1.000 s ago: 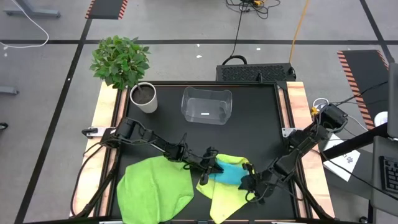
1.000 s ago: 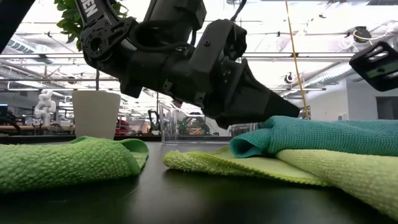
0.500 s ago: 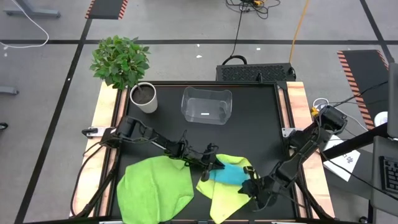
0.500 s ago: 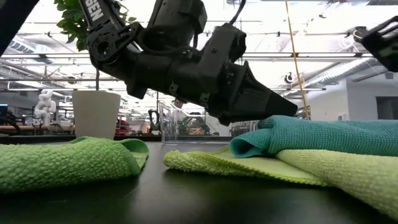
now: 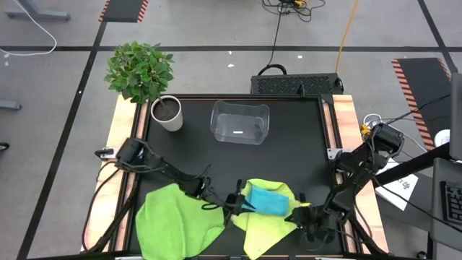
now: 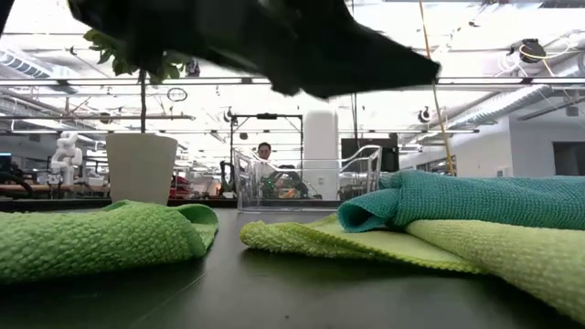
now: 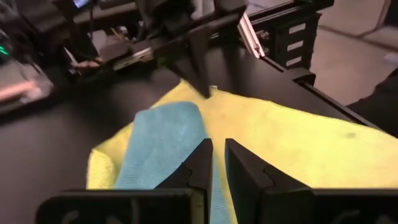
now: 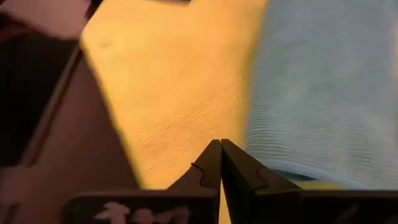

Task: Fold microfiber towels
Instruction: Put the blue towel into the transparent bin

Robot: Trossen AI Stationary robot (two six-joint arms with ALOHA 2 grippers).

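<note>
Three microfiber towels lie at the near side of the black worktop point(image 5: 289, 137). The bright green towel point(image 5: 178, 220) sits in a loose, rumpled heap on the left. The pale yellow-green towel point(image 5: 268, 222) is spread flatter to its right, and the turquoise towel point(image 5: 264, 201), folded into a small pad, rests on top of it. Behind them stand a clear plastic bin point(image 5: 240, 123) and a white pot with a leafy plant point(image 5: 165, 112).

The left gripper point(image 5: 238, 204) hovers at the left edge of the turquoise towel, its fingers point(image 7: 200, 163) drawn to a narrow gap with nothing between them. The right gripper point(image 5: 297, 214) sits over the right side of the yellow-green towel, its fingers pressed fully together and empty; its wrist view shows the tips just above the seam where yellow cloth meets turquoise.

These cloths look light, soft and limp, with a grippy looped pile, so each should drape and sag from whatever point it is lifted. I judge a corner or a hem edge the best hold, pinched through a single layer, with both grippers taking neighbouring corners so the fold stays square. A pinch in the middle would likely bunch the fabric, and dragging one towel could pull the one lying against it.
</note>
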